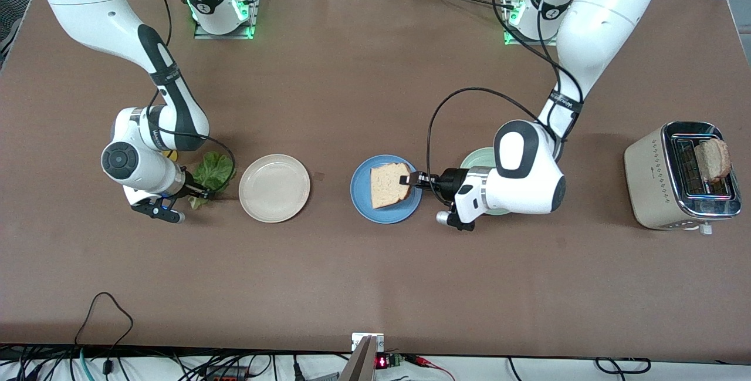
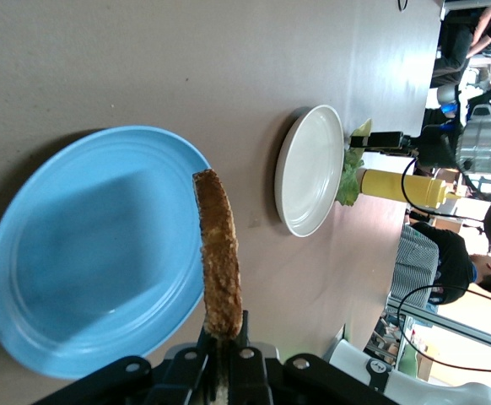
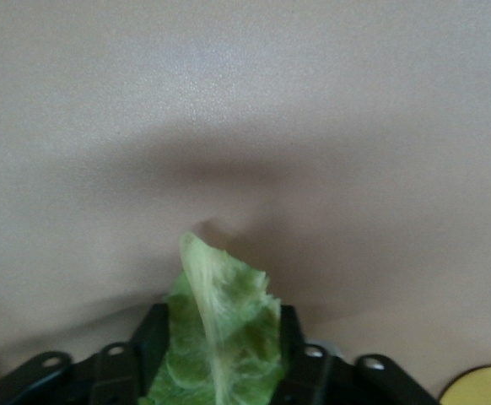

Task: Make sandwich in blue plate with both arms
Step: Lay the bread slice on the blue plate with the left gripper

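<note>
Toast slice [image 1: 389, 185] over blue plate [image 1: 364, 205], clamped on edge in my left gripper [image 1: 407, 179] | lettuce leaf [image 1: 212, 172] beside cream plate [image 1: 274, 188], between my right gripper's [image 1: 193, 191] fingers; grip unclear | second slice [image 1: 713, 159] in toaster [image 1: 651, 181]

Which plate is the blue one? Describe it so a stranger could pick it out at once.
Start from the toaster at the left arm's end of the table and go along the row of plates toward the right arm's end. Past the pale green plate, mostly hidden under the left arm, comes the blue plate, before the cream plate. It alone is blue, and the left gripper holds a toast slice over it.
</note>
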